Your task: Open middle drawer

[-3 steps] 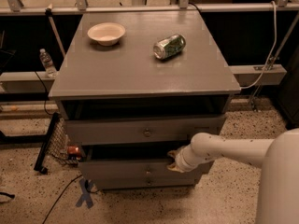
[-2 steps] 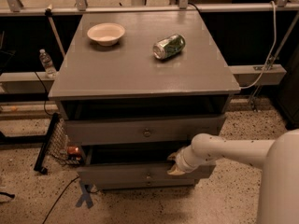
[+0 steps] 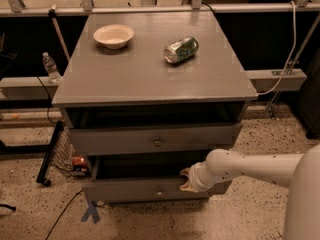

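Observation:
The grey cabinet (image 3: 150, 79) has two drawers pulled out. The upper front (image 3: 115, 141) has a small round knob. Below it, the middle drawer (image 3: 125, 190) also has a small round knob (image 3: 159, 193) and stands partly open, with a dark gap above its front. My gripper (image 3: 186, 180) comes in from the right on a white arm (image 3: 250, 166). It sits at the top edge of the middle drawer's front, right of the knob. One tan fingertip (image 3: 184, 173) is behind the panel and one is in front. The lowest drawer is hidden beneath.
A white bowl (image 3: 114, 35) and a green can (image 3: 181, 49) lying on its side rest on the cabinet top. A water bottle (image 3: 50, 67) stands at the left. A black stand (image 3: 49, 156), cables and blue floor tape (image 3: 91, 214) lie at the lower left.
My gripper and the middle drawer's front have shifted slightly outward, toward the camera. Everything else has kept its place.

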You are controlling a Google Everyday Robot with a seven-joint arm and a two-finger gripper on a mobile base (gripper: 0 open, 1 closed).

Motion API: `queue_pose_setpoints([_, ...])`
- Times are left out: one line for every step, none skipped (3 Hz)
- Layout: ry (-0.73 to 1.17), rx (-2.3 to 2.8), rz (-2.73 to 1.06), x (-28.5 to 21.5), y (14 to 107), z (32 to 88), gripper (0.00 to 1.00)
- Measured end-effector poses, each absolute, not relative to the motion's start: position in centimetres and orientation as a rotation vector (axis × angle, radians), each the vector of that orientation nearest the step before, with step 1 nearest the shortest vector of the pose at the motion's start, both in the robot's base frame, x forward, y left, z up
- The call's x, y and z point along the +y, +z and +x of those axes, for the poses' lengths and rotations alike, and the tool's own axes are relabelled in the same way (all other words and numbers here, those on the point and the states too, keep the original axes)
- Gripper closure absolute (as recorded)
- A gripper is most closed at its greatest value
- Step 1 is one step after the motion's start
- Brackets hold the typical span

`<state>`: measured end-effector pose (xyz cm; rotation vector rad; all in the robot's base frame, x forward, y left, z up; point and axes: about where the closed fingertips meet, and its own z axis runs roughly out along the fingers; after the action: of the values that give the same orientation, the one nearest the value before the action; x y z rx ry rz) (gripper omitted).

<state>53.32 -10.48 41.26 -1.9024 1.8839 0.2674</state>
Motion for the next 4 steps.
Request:
queue_pose_setpoints([0.264,1.914,-1.882,-10.9,41.5,50.6,1.00])
queue_pose_setpoints([0.267,1.915,-1.891,-10.9,41.4,50.4,1.00])
queue_pose_setpoints([0.279,1.923,-1.895,-11.2,40.9,47.9,1.00])
queue_pose_setpoints([0.281,1.928,-1.881,-11.6,40.6,45.3,1.00])
